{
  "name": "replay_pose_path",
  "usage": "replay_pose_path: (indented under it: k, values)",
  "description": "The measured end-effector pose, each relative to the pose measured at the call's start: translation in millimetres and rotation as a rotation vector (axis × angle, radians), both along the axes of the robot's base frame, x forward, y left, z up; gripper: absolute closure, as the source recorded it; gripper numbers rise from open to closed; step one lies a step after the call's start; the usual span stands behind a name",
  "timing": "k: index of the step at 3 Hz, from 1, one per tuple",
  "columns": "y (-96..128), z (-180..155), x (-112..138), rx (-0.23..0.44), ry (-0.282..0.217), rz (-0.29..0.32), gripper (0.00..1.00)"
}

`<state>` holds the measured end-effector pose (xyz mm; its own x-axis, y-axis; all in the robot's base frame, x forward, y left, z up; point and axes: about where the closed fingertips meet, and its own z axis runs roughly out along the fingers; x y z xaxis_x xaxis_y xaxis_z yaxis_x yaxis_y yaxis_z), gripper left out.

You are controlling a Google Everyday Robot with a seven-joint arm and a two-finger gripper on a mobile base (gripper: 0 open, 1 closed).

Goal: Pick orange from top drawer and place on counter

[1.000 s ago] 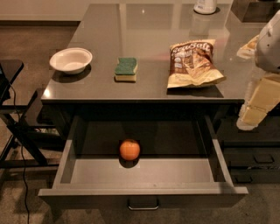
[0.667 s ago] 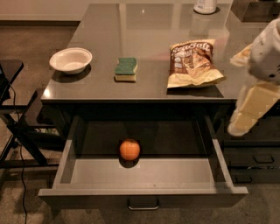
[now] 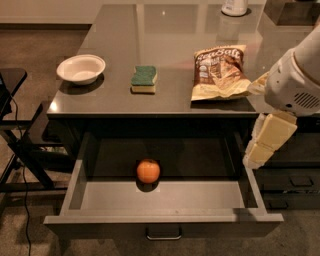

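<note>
The orange (image 3: pixel 148 170) lies in the open top drawer (image 3: pixel 160 218), near the middle of its floor toward the back. The drawer is pulled out below the dark grey counter (image 3: pixel 170 35), and its bar handle (image 3: pixel 163 233) shows at the front centre. My gripper (image 3: pixel 258 151) hangs at the right, well above the drawer's right side wall and higher than the counter top. It is well to the right of the orange and holds nothing that I can see. The white arm (image 3: pixel 295 82) reaches in from the right edge.
On the counter stand a white bowl (image 3: pixel 81 68) at the left, a green and yellow sponge (image 3: pixel 144 79) in the middle and a chip bag (image 3: pixel 220 71) at the right. A white container (image 3: pixel 234 7) is at the back. Darker drawers (image 3: pixel 292 182) sit at the lower right. A black frame (image 3: pixel 20 145) stands at the left.
My arm has moved left and down, bringing the gripper from beside the counter's right end to high above the drawer's right wall. The orange has not moved.
</note>
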<state>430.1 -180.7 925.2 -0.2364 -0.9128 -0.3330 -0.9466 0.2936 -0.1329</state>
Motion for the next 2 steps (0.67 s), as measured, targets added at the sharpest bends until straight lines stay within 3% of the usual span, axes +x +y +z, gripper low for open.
replay_pose_path:
  k: [2]
  values:
    - [25.4, -68.3, -14.2, 0.128, 0.107, -0.033, 0.0]
